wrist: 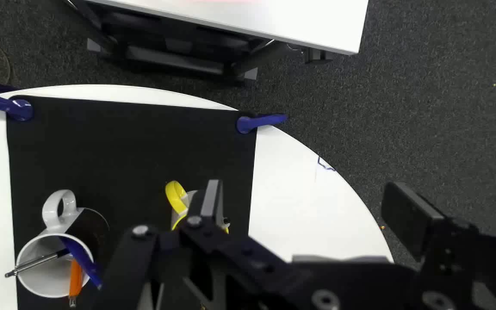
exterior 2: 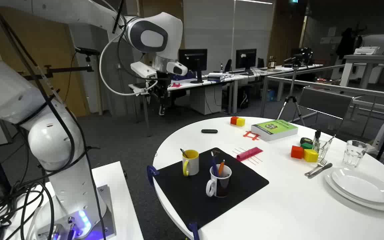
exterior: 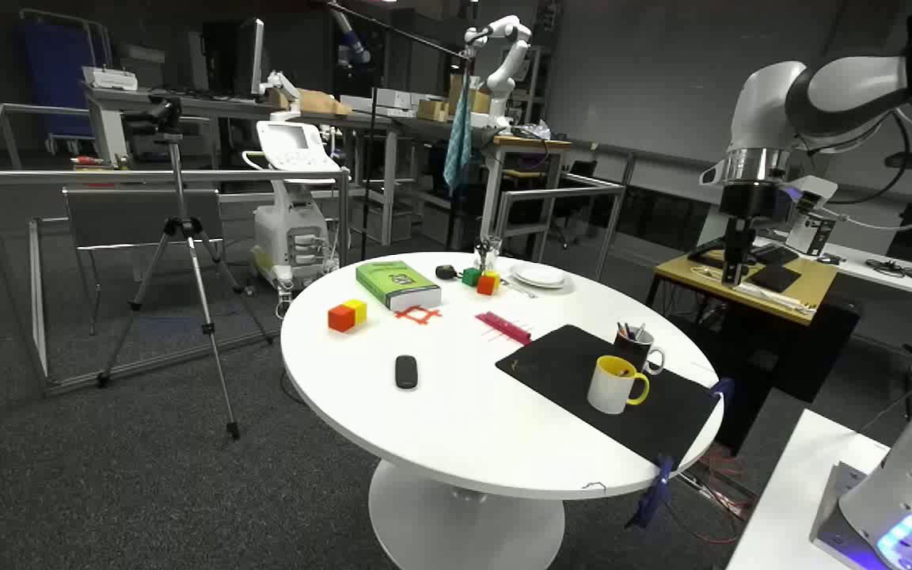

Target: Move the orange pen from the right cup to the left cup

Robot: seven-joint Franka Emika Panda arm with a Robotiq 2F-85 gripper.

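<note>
The orange pen (exterior 2: pixel 221 168) leans in the right cup (exterior 2: pixel 222 184) beside a blue pen (exterior 2: pixel 214 167), its end above the rim, which should let me pinch it; my gripper (wrist: pixel 307 204) hangs high, jaws wide apart with nothing between them, presumably to straddle that end; the left cup (exterior 2: pixel 193 165) stands upright on the mat (exterior 2: pixel 182 193), which blue clamps (wrist: pixel 254 123) fix at its near corners, likely against sliding.

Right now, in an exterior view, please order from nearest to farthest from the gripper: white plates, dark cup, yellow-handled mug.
1. Yellow-handled mug: left, on black mat.
2. Dark cup: right of mug, same mat.
3. White plates: far right, off mat.
</note>
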